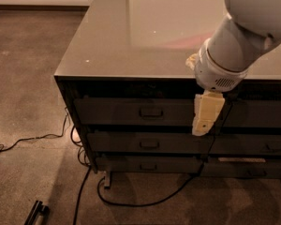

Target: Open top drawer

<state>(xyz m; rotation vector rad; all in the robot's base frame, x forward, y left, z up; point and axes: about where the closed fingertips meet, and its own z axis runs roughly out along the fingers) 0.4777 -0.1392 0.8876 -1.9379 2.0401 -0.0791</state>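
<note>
The top drawer (114, 111) is the tallest dark front of the left stack, just under the cabinet's glossy top. It looks closed, flush with the fronts below. Its small rectangular metal pull (151, 111) sits at the centre. My gripper (202, 124) is cream-coloured and hangs from the white arm (234, 46). It is in front of the drawer's right end, to the right of the pull and at about its height, not touching the pull.
Two slimmer drawer fronts (150, 145) (147, 165) lie below. A second drawer stack (267, 116) is to the right. The glossy cabinet top (145, 36) reflects light. Black cables (131, 203) run over the floor, and a dark bar (35, 213) lies at the bottom left.
</note>
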